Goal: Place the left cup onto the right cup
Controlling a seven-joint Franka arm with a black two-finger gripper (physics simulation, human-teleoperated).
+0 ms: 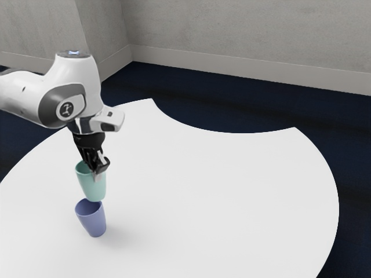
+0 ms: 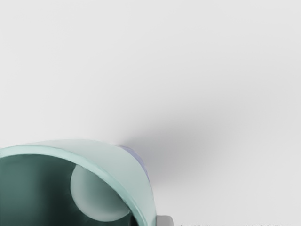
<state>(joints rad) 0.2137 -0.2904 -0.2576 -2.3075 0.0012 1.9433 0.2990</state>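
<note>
At seven o'clock on the round white table (image 1: 232,191), the claw (image 1: 98,167) grips a mint-green plastic cup (image 1: 93,185) just above a blue plastic cup (image 1: 91,219); next, I think, lower it straight.

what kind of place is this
Likely a bare simulated test room: a white table, dark blue floor and plain grey walls, with a robot arm holding a green cup over a blue cup.

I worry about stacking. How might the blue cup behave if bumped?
The blue cup narrows toward its base, so an off-centre bump from the green cup would probably tip it. It looks thin-walled and likely light, so it may slide on the smooth table.
</note>
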